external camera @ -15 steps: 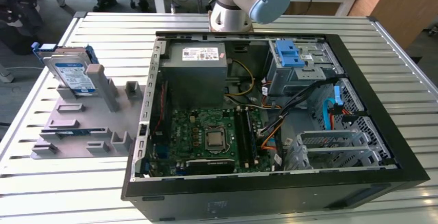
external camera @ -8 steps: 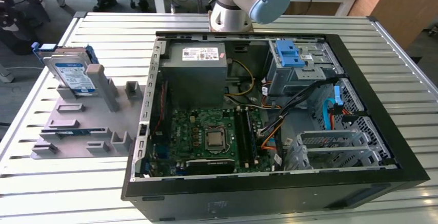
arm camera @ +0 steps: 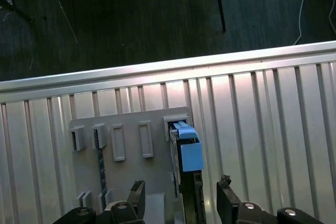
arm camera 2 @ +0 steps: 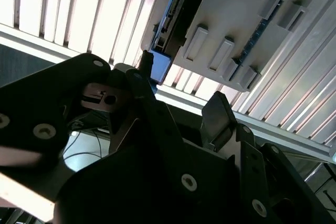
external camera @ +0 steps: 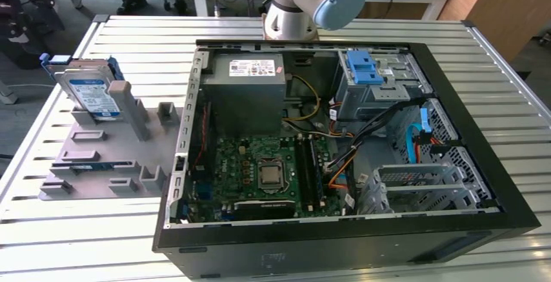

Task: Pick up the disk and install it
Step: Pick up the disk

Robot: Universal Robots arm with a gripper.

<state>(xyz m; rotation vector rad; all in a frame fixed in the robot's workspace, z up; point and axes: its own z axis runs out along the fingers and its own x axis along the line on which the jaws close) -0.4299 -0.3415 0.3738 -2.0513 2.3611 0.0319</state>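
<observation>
1. Your table [external camera: 430, 30] is ribbed aluminium slats, pale and shiny. It runs beneath everything ahead of the pincer.
2. The case [external camera: 344, 250] is a black steel box with its side off, showing a green board and a grey cage inside. It stands farther from the pincer than the rack does, touching or just beside the rack's edge.
3. The rack [arm camera: 131, 124] is a flat plate of matte grey plastic with blocky posts and slots. It lies straight ahead of the pincer's tips.
4. The disk [arm camera: 188, 148] stands on edge in a rack slot, not yet installed.
   - In the exterior view it [external camera: 93, 95] leans against a post. It has a smooth silver face, a white-and-blue label and a bright blue plastic bracket.
   - From the pincer it sits dead ahead, lined up with the gap and with its thin edge facing you.
   - That edge runs crosswise to the line between the fingers, so closing them would squeeze across its thickness.
5. Your pincer [arm camera: 181, 188] has dark, blunt fingers [arm camera: 226, 184], spread wider than the disk is thick. It holds nothing and, by my reading, stops short of the disk.
</observation>
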